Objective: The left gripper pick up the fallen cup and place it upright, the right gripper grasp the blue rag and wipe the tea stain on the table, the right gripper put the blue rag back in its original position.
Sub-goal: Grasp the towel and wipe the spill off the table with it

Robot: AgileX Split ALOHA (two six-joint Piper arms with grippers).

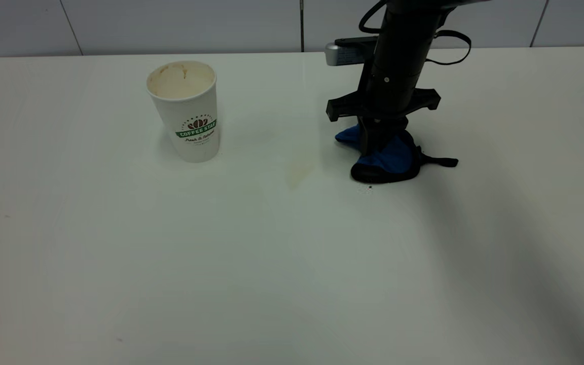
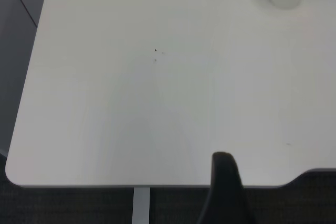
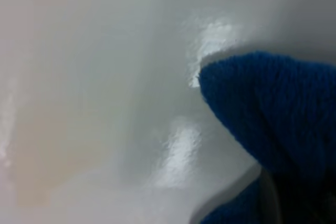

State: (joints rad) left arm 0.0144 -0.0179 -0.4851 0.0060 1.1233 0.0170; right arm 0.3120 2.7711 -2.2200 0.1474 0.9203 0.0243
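You see a white cup with a green banner, a brown bean logo and a beige-stained inside, on the plain white glossy table. The rag is royal blue with black edging and a black strap. The tea stain shows as a faint light-brown smear. The right gripper is black, with a grey block at its side. A few tiny dark specks dot the table.

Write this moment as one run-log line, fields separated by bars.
cup: upright | right gripper: down on blue rag | tea stain: faint, beside rag | left gripper: off table edge
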